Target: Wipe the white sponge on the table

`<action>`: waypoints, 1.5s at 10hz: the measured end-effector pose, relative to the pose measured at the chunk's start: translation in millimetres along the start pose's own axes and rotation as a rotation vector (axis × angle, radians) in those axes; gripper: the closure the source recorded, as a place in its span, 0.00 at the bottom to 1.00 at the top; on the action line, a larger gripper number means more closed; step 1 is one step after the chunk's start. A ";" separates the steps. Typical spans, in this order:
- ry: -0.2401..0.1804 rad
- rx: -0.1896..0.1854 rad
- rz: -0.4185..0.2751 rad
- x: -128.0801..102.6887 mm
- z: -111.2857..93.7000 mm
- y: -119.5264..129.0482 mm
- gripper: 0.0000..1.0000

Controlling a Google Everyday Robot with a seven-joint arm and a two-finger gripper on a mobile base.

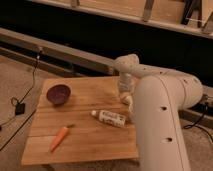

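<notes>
The table (85,140) is a light-brown plank top in the middle of the camera view. My gripper (124,92) hangs down from the white wrist over the table's far right part. Right under it lies a small off-white thing (128,102), which looks like the white sponge. My big white arm (160,115) hides part of it. I cannot tell whether the gripper holds it or touches it at all.
A purple bowl (58,94) stands at the far left of the table. An orange carrot (59,138) lies near the front left. A long white labelled bottle (110,118) lies on its side in the middle, close to my arm. Cables run over the floor at the left.
</notes>
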 end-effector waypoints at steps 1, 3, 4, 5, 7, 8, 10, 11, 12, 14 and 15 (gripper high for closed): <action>0.001 -0.003 0.011 -1.3 2.2 -2.3 0.35; 0.002 0.001 0.028 -3.3 5.8 -9.1 0.35; 0.002 0.005 0.037 -4.1 7.1 -13.2 0.35; 0.005 0.010 0.044 -4.9 10.2 -17.4 0.35; 0.008 0.014 0.052 -6.4 15.1 -22.3 0.35; 0.008 0.015 0.055 -8.2 17.7 -23.0 0.35; 0.007 0.014 0.055 -10.6 20.8 -21.7 0.38; 0.009 0.014 0.055 -11.6 23.2 -20.9 0.49; 0.011 0.014 0.055 -11.6 24.7 -21.6 0.60; 0.022 0.019 0.049 -11.1 27.9 -20.4 0.81; 0.026 0.021 0.046 -11.3 29.0 -18.8 0.92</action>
